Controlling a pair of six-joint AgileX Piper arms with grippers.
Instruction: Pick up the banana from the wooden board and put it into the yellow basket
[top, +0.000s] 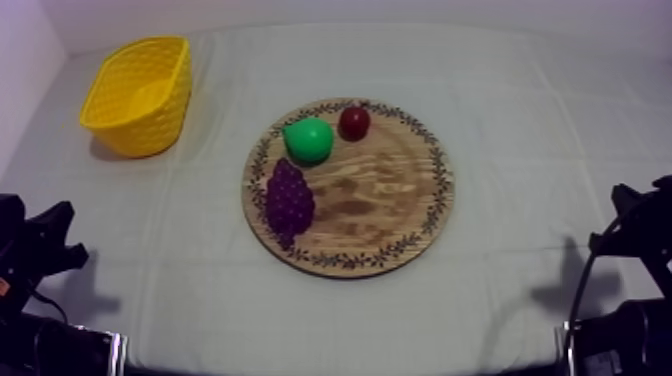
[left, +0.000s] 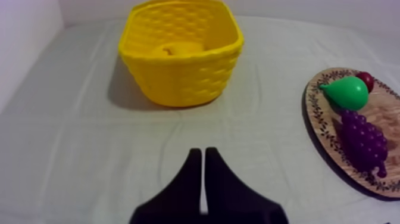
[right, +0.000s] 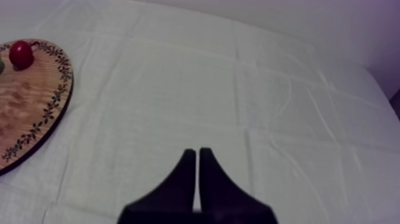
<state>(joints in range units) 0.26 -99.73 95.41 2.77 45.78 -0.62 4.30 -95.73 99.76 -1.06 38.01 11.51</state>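
Note:
The banana (left: 177, 49) lies inside the yellow basket (top: 140, 95), its yellow top just showing over the basket's (left: 178, 65) near wall. The round wooden board (top: 390, 195) holds a green pear (top: 308, 139), a small red fruit (top: 354, 122) and purple grapes (top: 289, 197). My left gripper (left: 203, 156) is shut on nothing, back from the basket over bare cloth. My right gripper (right: 197, 156) is also shut on nothing, to the right of the board (right: 33, 107).
Both arms rest low at the table's near corners, the left arm (top: 35, 250) and the right arm (top: 630, 235). Grey-white cloth covers the table between them. A wall stands along the far edge and the left side.

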